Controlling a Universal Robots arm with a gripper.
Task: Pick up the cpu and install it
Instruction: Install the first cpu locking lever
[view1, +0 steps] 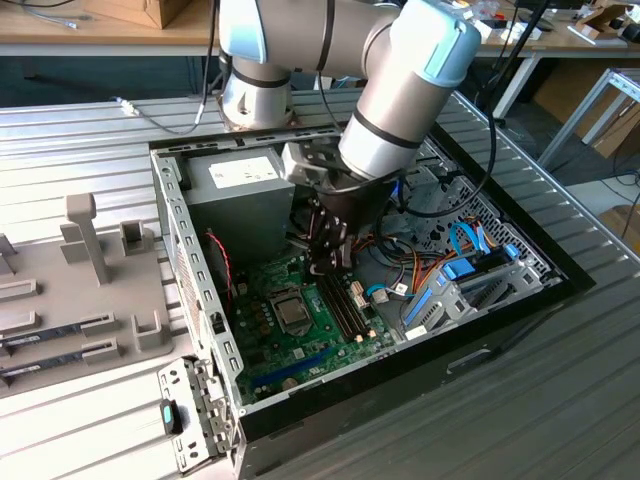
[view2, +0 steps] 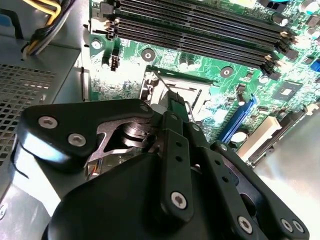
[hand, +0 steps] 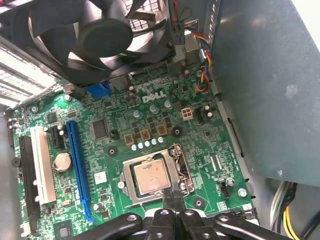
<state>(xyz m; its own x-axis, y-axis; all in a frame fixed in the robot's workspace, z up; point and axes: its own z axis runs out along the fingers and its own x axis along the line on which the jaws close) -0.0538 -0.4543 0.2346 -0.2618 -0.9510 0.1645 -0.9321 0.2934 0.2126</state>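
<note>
The cpu (hand: 151, 178) lies flat in its socket (hand: 181, 167) on the green motherboard (hand: 100, 150), silvery top up, inside the open computer case (view1: 190, 260) on the counter (view1: 560, 400). The end effector (hand: 172, 202) hangs just above the socket's edge, fingers pressed together with nothing between them. In the exterior view the arm (view1: 400, 90) reaches down into the case beside the grey power supply (view1: 235, 190), with the memory slots (view1: 345, 305) just beside the socket.

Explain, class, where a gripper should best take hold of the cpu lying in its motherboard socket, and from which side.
Probably by two opposite edges, coming straight down from above: the cpu lies flat in the socket, metal frame close around it, leaving only its top and thin rim exposed.
</note>
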